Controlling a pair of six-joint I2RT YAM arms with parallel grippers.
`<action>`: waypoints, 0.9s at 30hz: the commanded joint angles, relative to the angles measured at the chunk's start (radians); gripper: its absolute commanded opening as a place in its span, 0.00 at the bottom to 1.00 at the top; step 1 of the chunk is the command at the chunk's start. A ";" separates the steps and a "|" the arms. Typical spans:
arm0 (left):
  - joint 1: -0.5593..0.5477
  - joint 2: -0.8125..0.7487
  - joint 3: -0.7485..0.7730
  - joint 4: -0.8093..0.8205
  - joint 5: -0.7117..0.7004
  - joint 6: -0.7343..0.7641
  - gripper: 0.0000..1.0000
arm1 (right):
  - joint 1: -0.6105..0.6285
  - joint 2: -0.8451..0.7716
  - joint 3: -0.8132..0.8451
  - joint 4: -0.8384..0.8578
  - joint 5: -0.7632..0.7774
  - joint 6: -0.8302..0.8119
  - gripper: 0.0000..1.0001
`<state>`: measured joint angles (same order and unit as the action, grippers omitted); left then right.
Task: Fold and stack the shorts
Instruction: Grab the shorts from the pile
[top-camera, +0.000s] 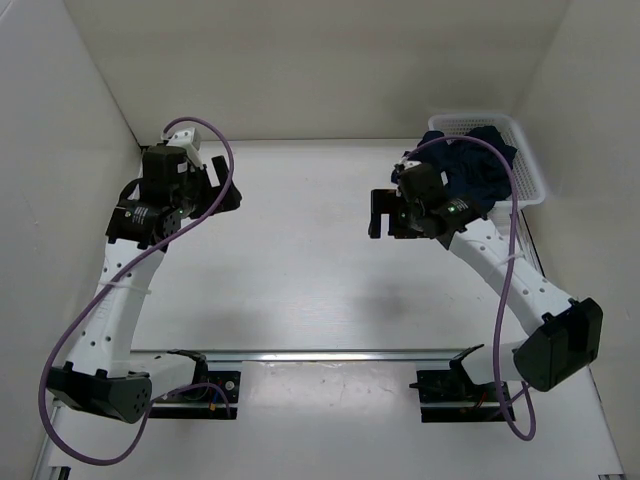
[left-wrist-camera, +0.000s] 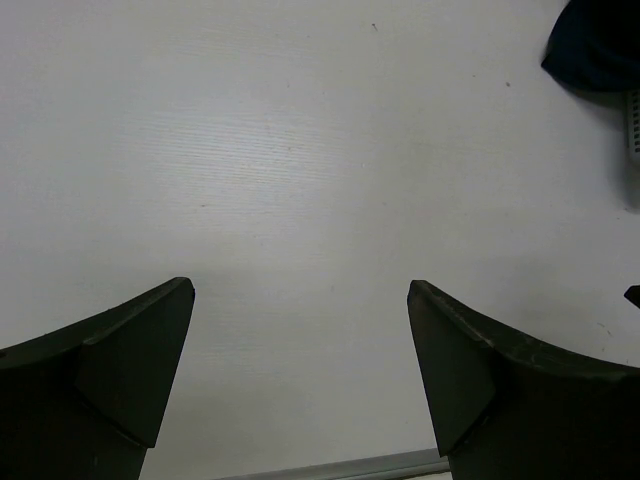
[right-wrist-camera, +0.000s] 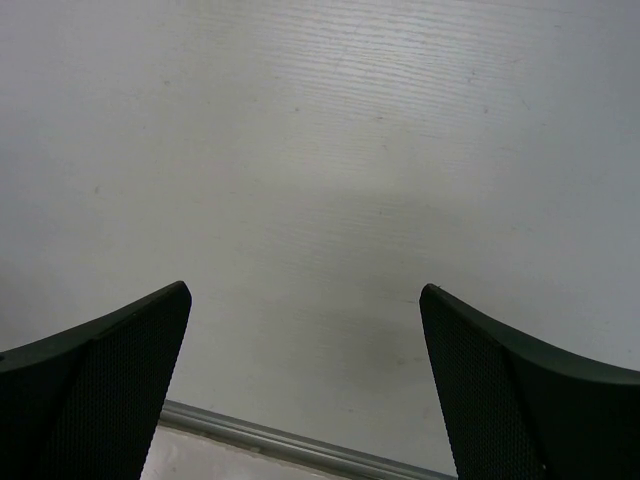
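The shorts (top-camera: 478, 165) lie bunched in a white basket (top-camera: 532, 170) at the far right corner of the counter (top-camera: 300, 270). The left hand (left-wrist-camera: 300, 290) hangs over bare counter, fingers spread wide and holding nothing, well apart from the basket. The right hand (right-wrist-camera: 305, 290), near the basket, is also wide and empty

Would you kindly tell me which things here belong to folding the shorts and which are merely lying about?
For the job: shorts, bundled in the white basket; left gripper, open; right gripper, open.
Just there: white basket; table.
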<state>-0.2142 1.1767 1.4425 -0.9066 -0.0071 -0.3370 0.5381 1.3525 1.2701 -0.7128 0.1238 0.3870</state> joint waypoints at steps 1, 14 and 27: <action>-0.001 -0.040 0.047 0.015 -0.005 0.016 0.99 | -0.013 -0.055 0.044 -0.037 0.117 0.035 1.00; -0.001 -0.045 0.016 0.043 0.018 -0.013 0.99 | -0.387 0.072 0.199 -0.047 0.159 -0.019 0.93; -0.001 0.052 0.081 0.023 -0.022 0.018 0.99 | -0.701 0.791 0.950 -0.134 -0.041 0.076 0.99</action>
<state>-0.2142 1.2350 1.4624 -0.8856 0.0166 -0.3367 -0.1593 2.0430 2.0735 -0.8021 0.1089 0.4362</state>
